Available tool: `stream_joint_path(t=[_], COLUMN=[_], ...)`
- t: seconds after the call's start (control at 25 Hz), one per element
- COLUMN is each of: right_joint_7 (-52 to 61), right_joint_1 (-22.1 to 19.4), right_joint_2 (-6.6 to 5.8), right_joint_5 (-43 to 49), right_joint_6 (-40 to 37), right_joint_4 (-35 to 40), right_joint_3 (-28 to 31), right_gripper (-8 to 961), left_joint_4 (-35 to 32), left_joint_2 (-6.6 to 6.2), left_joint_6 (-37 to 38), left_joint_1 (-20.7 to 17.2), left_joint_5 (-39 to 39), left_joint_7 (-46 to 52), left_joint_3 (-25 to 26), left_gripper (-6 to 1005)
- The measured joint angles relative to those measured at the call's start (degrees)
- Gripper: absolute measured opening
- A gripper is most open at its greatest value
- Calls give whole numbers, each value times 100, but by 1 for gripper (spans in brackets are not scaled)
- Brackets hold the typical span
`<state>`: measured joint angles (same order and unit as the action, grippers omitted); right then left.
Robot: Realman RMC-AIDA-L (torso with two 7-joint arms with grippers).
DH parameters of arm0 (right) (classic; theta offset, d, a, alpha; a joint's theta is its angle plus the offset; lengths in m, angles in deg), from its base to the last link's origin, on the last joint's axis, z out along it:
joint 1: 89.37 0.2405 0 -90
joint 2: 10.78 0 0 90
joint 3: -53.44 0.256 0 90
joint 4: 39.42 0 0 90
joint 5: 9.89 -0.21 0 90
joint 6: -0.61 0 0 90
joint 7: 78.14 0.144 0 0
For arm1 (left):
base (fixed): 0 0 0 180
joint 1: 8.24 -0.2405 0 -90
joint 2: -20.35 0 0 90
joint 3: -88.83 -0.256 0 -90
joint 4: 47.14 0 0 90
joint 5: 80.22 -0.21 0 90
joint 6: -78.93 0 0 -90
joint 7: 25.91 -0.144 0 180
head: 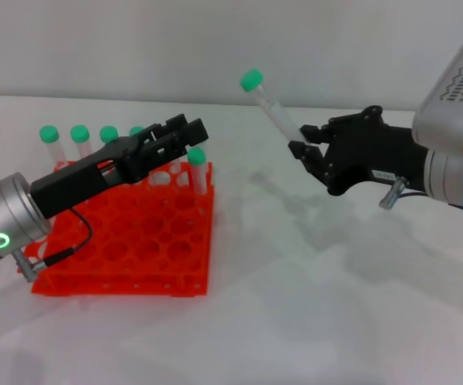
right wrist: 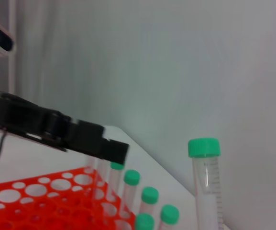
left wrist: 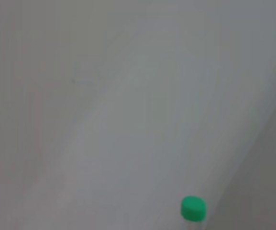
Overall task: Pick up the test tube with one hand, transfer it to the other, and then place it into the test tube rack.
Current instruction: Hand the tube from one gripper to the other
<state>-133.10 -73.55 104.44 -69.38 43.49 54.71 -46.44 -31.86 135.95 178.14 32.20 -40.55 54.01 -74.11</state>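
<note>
Right hand (head: 305, 138) clamped on the test tube (head: 270, 103), held tilted in the air, well right of the test tube rack (head: 127, 237). Left hand (head: 184, 133) above rack, fingers apart.

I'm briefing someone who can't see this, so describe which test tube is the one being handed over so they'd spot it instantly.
Start at the orange-red test tube rack on the table's left, then look right to the right gripper. The test tube is clamped there by its lower end, tilted, with its green cap up in the air. Unlike the capped tubes standing in the rack, it is held aloft.
</note>
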Motion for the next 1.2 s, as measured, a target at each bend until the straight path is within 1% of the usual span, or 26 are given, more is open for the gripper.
stream_joint_path(t=[0.2, 0.56, 1.0, 1.2], right_joint_7=[-48, -82, -85, -84], right_joint_1=[36, 94, 147, 184], right_joint_2=[-1, 0, 0, 0], right_joint_5=[-39, -47, -32, -32], right_joint_6=[55, 65, 134, 134], right_joint_4=[0, -16, -34, -42], right_joint_3=[-63, -210, -311, -313], right_gripper=[206, 211, 217, 219], left_joint_4=[67, 151, 238, 248], left_joint_2=[-5, -12, 66, 117], left_joint_6=[-21, -188, -302, -366], left_joint_1=[35, 312, 578, 688], left_joint_5=[9, -142, -367, -533], left_joint_7=[7, 44, 6, -38], left_joint_3=[0, 0, 0, 0], left_gripper=[723, 724, 723, 617])
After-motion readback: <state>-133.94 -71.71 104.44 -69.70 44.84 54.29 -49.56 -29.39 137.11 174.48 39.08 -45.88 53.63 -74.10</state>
